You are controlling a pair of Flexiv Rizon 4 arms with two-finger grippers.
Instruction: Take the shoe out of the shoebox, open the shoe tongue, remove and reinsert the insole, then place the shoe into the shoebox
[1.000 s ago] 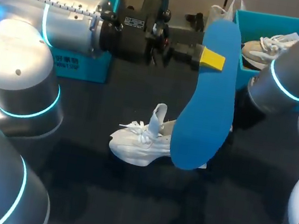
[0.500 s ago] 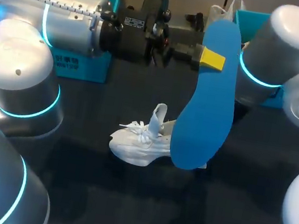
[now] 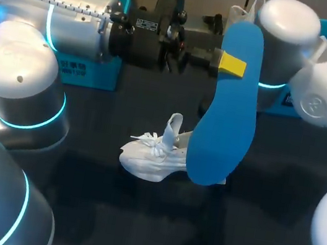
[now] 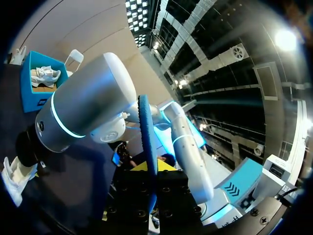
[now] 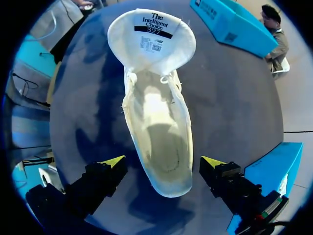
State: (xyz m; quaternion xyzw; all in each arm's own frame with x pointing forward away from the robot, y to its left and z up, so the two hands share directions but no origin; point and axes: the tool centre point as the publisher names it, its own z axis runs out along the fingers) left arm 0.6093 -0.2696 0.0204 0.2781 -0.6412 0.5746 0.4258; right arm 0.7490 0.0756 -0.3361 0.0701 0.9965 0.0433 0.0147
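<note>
L arm reaches level across the bench (image 3: 102, 225), L gripper (image 3: 231, 65) clamped on the blue insole (image 3: 223, 120), which is held flat. R gripper (image 5: 162, 161) points down, spread wide, holding nothing. The white shoe (image 5: 156, 122) lies under it, tongue (image 5: 146, 61) flipped open ahead w/ a printed label (image 5: 155, 29).

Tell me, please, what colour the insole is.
The insole is bright blue; it shows best in the head view.

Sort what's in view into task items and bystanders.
Job: blue insole in left gripper; white shoe under open right gripper; teal box, possibly its shoebox.
Lying about: second teal box with a spare shoe inside.
</note>
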